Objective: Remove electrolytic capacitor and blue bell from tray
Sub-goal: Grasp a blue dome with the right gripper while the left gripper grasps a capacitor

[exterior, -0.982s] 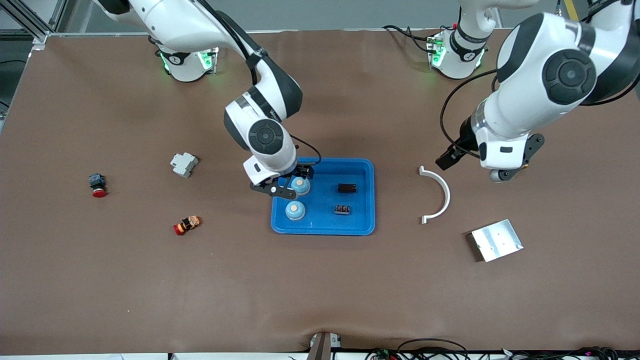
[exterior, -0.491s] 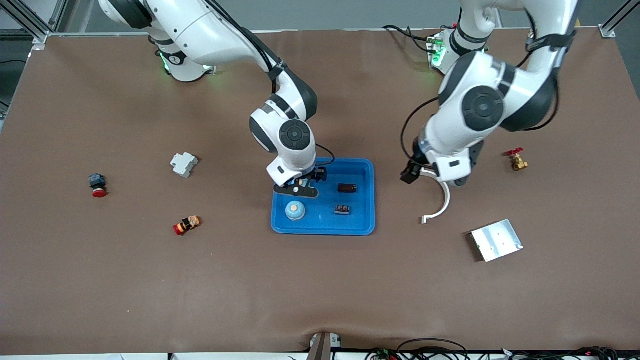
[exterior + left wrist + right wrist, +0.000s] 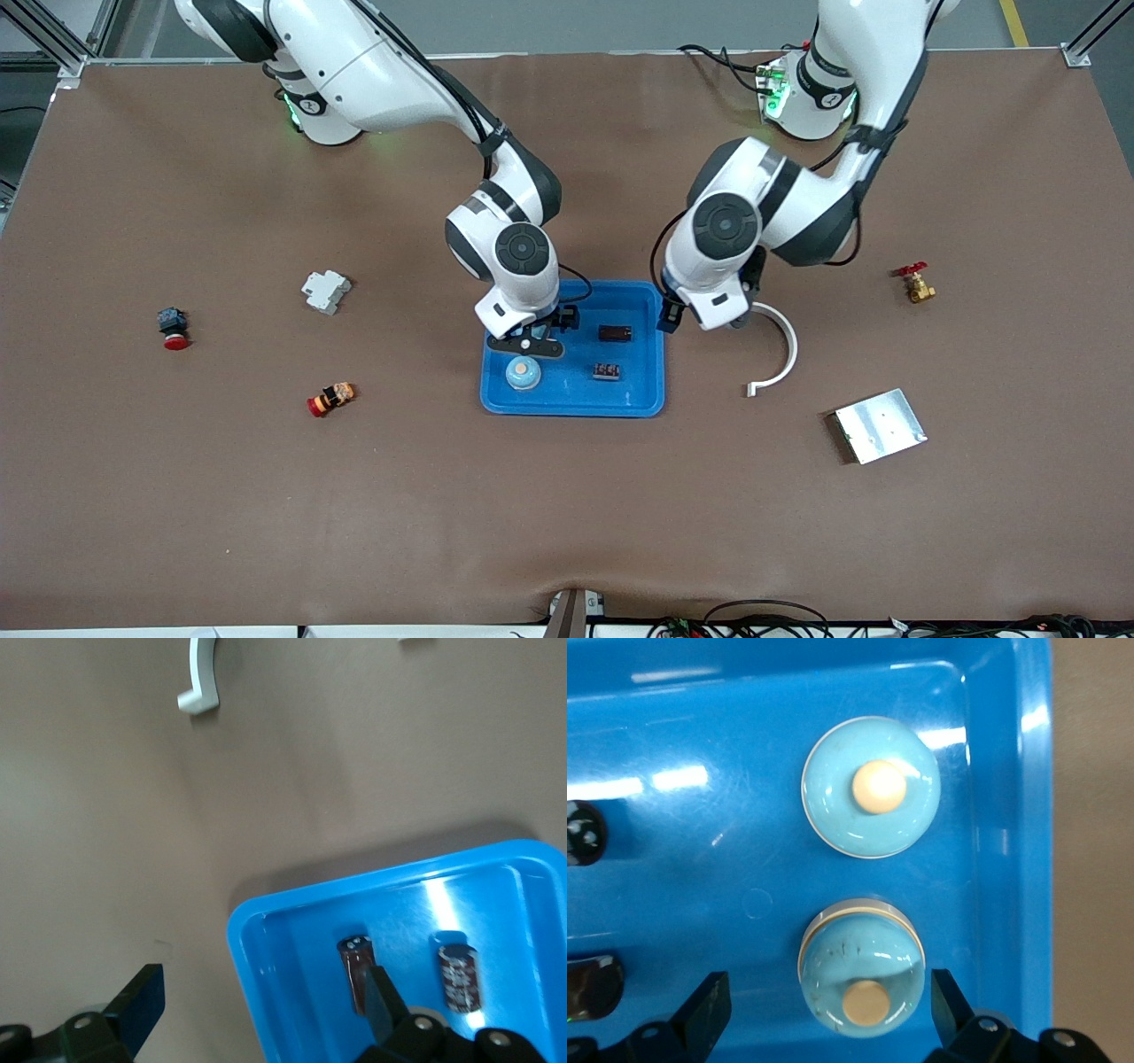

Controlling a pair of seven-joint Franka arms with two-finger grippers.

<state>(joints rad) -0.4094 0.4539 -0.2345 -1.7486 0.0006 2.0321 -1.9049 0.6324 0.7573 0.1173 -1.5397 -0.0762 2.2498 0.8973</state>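
A blue tray [image 3: 638,403] sits mid-table. One pale blue bell [image 3: 523,373] with a tan button stands in it; a second bell [image 3: 862,979] lies farther from the front camera, between the fingers of my right gripper [image 3: 828,1005], which is open and touches neither side. In the front view this right gripper [image 3: 532,341] hides that bell. Two dark capacitors [image 3: 614,333] [image 3: 606,371] lie at the tray's left-arm end. My left gripper [image 3: 671,317] hangs open over that tray edge, one finger [image 3: 381,1001] over a capacitor [image 3: 357,974], the other over bare table.
A white curved piece [image 3: 775,315], a metal plate [image 3: 880,425] and a red-handled brass valve [image 3: 912,283] lie toward the left arm's end. A grey block [image 3: 326,291] and two red-capped switches [image 3: 173,328] [image 3: 330,399] lie toward the right arm's end.
The left arm has swung in from its end of the table to the tray's edge. The right gripper has come down over the tray and now covers the bell farther from the front camera.
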